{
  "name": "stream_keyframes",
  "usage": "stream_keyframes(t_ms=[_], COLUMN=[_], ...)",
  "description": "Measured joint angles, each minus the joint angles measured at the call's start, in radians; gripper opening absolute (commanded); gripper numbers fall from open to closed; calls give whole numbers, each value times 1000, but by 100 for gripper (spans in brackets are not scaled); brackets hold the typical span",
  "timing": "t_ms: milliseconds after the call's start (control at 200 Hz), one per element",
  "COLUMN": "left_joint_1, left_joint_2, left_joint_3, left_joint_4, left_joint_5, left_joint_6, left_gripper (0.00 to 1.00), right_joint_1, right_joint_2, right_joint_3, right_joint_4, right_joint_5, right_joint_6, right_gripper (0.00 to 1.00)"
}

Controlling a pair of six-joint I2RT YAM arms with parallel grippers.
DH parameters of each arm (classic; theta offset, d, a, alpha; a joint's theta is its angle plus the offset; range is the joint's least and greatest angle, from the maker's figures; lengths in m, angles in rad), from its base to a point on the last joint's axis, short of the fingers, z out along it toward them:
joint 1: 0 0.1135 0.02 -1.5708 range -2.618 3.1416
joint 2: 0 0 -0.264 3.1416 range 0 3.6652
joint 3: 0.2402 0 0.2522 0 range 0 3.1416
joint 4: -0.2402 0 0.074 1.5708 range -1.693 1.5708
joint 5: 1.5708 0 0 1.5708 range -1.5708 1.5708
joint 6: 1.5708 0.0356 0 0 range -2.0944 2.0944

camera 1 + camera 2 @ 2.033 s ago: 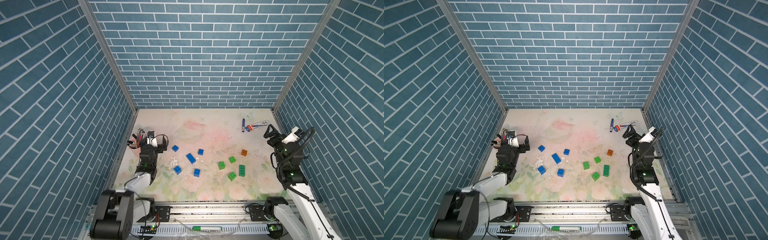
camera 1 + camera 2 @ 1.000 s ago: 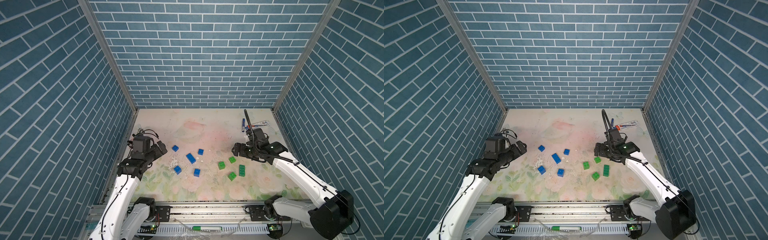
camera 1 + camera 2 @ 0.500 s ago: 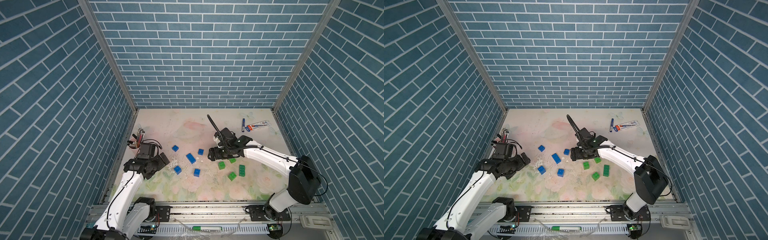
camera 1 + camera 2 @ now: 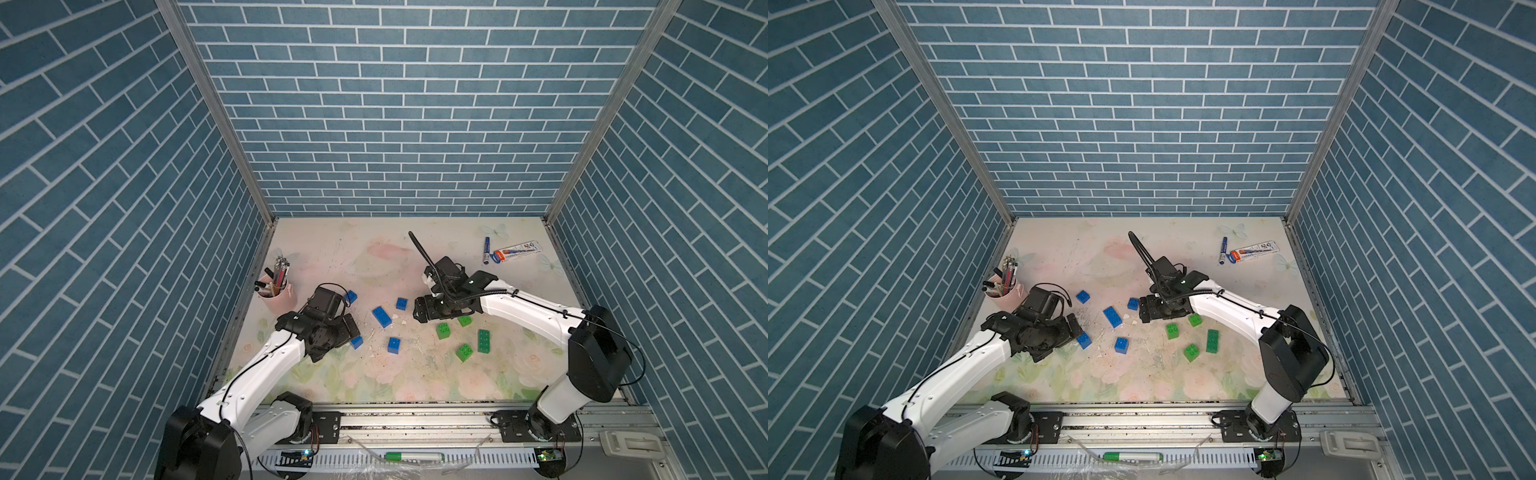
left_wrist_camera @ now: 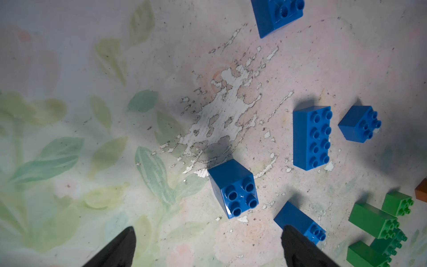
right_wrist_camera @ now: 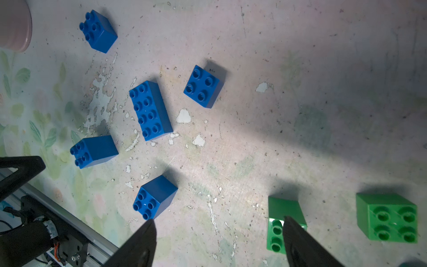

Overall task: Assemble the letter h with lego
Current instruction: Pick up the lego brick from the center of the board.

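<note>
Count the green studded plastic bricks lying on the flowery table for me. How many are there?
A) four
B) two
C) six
A: both top views show four green studded plastic bricks, namely three square green bricks and one long green brick.

Pen cup sat by the bench's left edge, roughly halfway back. Marker lay near the back right corner, flat packet just right of it. Left of centre, a long brick had four square bricks loosely ringed around it, none touching. Right of centre, a second long brick lay with three square ones scattered to its left.
</note>
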Motion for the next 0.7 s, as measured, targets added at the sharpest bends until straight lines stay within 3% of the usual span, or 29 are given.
stream_keyframes(t_ms=[335,700], left_joint_1=[-96,-117], left_joint_2=[126,223], left_joint_3=[1,2], left_joint_4=[84,149], left_joint_5=[-28,-36], left_joint_6=[-85,-121], left_gripper=[99,86], right_joint_1=[6,32], right_joint_2=[-82,-109], right_joint_3=[-35,-76], right_joint_4=[-18,-24], right_joint_5=[49,82], right_joint_6=[-2,-2], right_gripper=[84,83])
